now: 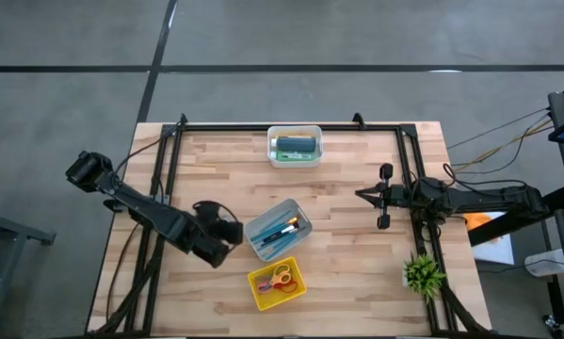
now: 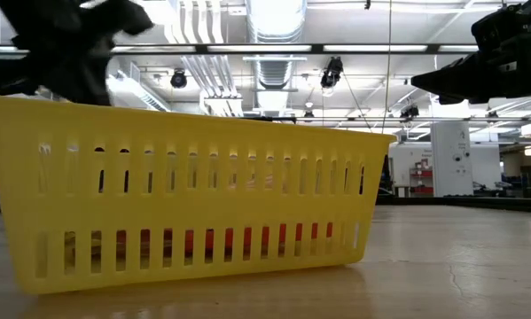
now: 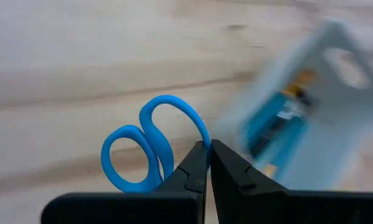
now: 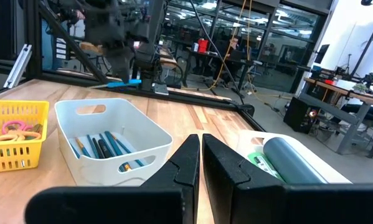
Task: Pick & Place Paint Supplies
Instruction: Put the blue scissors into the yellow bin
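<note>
One left gripper point(image 3: 208, 163) clamped on blue scissors point(image 3: 152, 149), right gripper point(image 4: 200, 158) closed, empty

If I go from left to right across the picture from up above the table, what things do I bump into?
Left gripper → yellow basket → bin of brushes → right gripper → green plant. The white bin of tubes at the far edge overlaps these, so I left it out.

The surface point(image 1: 357, 235) is pale butcher-block wood, smooth with a dull sheen. The yellow basket point(image 2: 194, 199) looks like slotted plastic, slightly glossy. The white bin point(image 4: 121, 134) holding the brushes point(image 4: 102, 146) is smooth matt plastic. The blue scissor handles point(image 3: 146, 149) are glossy plastic. The left claw point(image 3: 208, 163) has matt black fingers, as does the right claw point(image 4: 200, 155).
</note>
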### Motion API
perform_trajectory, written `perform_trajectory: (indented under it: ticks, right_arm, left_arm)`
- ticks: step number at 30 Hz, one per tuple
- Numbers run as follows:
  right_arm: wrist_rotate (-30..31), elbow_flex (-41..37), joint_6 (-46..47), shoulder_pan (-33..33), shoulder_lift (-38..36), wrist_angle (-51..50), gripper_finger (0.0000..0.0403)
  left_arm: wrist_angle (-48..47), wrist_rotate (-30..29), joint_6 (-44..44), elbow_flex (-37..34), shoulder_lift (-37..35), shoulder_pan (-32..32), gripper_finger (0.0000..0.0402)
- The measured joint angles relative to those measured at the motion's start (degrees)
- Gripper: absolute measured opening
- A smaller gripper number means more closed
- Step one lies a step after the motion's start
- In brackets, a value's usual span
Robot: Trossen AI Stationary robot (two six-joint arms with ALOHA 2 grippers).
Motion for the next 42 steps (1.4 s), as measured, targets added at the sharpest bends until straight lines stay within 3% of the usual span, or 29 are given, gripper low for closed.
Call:
perform_trajectory:
  ticks: [6, 11, 18, 27, 42]
  right_arm:
    - [0.00, 0.01, 0.00, 0.00, 0.00, 0.00, 0.0015]
    - [0.00, -0.01, 0.00, 0.01, -0.02, 0.00, 0.0015]
    - [0.00, -0.01, 0.00, -0.01, 0.00, 0.00, 0.0015]
    - [-0.02, 0.00, 0.00, 0.01, -0.04, -0.02, 0.0015]
    - [0.00, 0.01, 0.00, -0.01, -0.02, -0.07, 0.0015]
  left_arm:
    - [15.21, -2.21, 25.52, 0.48, -0.04, 0.04, 0.0008]
    - [29.79, 0.66, 48.01, 0.46, -0.04, -0.32, 0.0003]
    - [41.62, 4.01, 62.40, 0.40, 1.66, -1.20, 0.0003]
    - [52.48, 12.27, 69.58, 0.64, 5.84, -1.42, 0.0003]
    - [54.47, 18.35, 70.57, 6.12, 17.00, -1.40, 0.0002]
